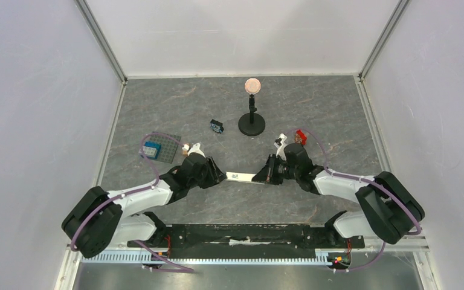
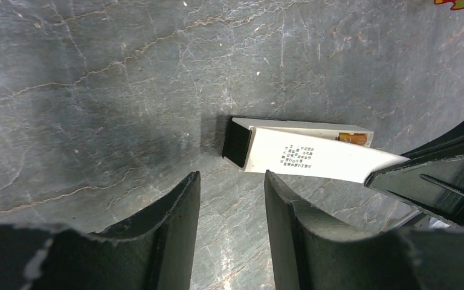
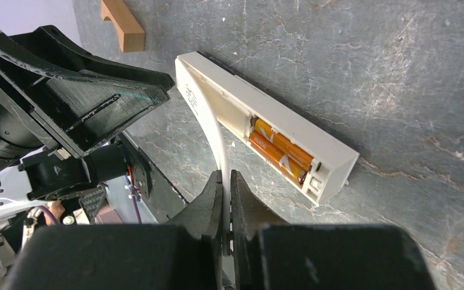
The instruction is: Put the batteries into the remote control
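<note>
While the left tool (image 2: 231, 181) gapes empty, right tool (image 3: 225, 181) pinches, seemingly, the battery cover (image 3: 216, 136)

No legible text anywhere. Small dark print block on white battery cover (image 2: 296, 156) is too blurred to read; white markings on batteries (image 3: 278, 149) unreadable too.

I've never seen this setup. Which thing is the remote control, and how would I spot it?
On the grey table, look where the left gripper and the right gripper, pinching a thin white cover, nearly meet. The remote control lies between them, a slim white bar. Only it has an open bay showing two orange batteries side by side.
</note>
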Tool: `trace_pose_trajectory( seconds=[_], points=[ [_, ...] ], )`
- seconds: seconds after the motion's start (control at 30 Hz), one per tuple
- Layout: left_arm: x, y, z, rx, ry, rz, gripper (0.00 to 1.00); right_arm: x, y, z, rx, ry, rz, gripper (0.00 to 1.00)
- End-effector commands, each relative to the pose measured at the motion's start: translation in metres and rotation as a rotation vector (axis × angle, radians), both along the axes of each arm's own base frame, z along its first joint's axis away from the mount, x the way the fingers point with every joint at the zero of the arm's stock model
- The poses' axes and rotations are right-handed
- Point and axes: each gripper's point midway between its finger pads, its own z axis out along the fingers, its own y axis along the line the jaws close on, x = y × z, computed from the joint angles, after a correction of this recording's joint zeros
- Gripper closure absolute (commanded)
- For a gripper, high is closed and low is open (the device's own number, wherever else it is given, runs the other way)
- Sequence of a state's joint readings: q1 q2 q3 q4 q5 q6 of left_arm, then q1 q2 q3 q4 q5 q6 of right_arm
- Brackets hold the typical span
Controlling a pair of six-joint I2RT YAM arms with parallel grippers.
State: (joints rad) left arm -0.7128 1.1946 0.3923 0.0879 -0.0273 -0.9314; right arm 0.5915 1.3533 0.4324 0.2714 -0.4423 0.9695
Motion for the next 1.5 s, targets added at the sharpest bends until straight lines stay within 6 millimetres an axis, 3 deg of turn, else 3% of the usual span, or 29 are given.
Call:
trace_pose_trajectory(
  seconds=[0.0, 0.93, 1.47],
  points=[
    [0.010, -0.011, 0.011, -0.055, -0.036, -0.006, 0.50, -0.005, -0.019, -0.031, -0.163, 0.054, 0.002, 1.00],
    [0.015, -0.021, 0.005, -0.063, -0.012, -0.034, 0.50, 0.002, -0.033, -0.040, -0.252, 0.090, -0.057, 1.00],
    [0.024, -0.030, -0.002, -0.099, -0.009, -0.021, 0.50, -0.011, -0.043, -0.050, -0.283, 0.138, -0.066, 0.99]
  ],
)
